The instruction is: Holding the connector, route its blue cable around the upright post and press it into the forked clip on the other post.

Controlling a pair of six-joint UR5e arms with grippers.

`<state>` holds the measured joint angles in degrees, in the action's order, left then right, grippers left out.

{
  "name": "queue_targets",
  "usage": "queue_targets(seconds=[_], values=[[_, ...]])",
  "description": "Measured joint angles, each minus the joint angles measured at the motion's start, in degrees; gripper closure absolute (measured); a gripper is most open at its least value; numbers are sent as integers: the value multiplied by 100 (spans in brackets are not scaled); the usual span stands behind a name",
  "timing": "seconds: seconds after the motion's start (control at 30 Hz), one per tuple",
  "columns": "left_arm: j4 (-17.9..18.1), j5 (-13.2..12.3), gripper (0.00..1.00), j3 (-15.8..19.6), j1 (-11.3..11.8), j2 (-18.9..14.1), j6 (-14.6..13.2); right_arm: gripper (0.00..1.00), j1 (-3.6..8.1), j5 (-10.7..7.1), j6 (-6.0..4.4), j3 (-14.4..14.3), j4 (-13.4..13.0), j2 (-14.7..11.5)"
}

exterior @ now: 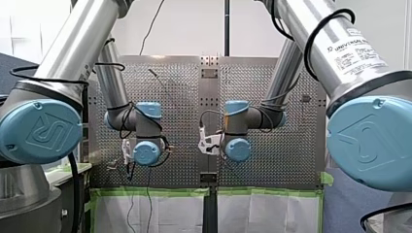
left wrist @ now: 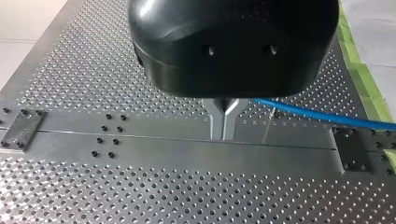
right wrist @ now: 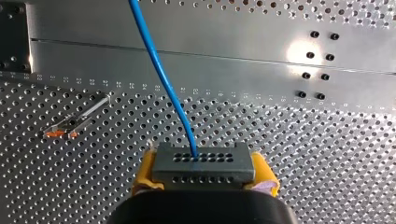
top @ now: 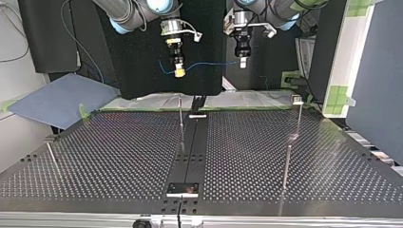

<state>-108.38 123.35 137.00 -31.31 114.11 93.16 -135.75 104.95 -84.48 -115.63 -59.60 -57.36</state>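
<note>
Right tool [right wrist: 204,173] clamps the grey perforated connector [right wrist: 201,161] in yellow pads [right wrist: 145,170], aloft over the perforated metal surface's [top: 119,156] green-taped edge. Left tool [left wrist: 224,135] narrow, fingertips [left wrist: 218,128] together, thin blue cable [right wrist: 161,79] leaving their root. Risk: sagging span may ride over the thin upright post [top: 181,121], not wrap it.

Top view, from the bench [top: 119,156] middle: a centre post [top: 180,118] at 12 o'clock, a side post [top: 286,166] at 3. Wide lanes lie between.
</note>
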Motion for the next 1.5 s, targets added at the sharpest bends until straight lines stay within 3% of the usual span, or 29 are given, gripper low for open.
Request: queue_targets(seconds=[1.5], values=[[0, 0, 100, 0, 0, 0, 0, 100, 0, 0, 0, 0, 0, 0]])
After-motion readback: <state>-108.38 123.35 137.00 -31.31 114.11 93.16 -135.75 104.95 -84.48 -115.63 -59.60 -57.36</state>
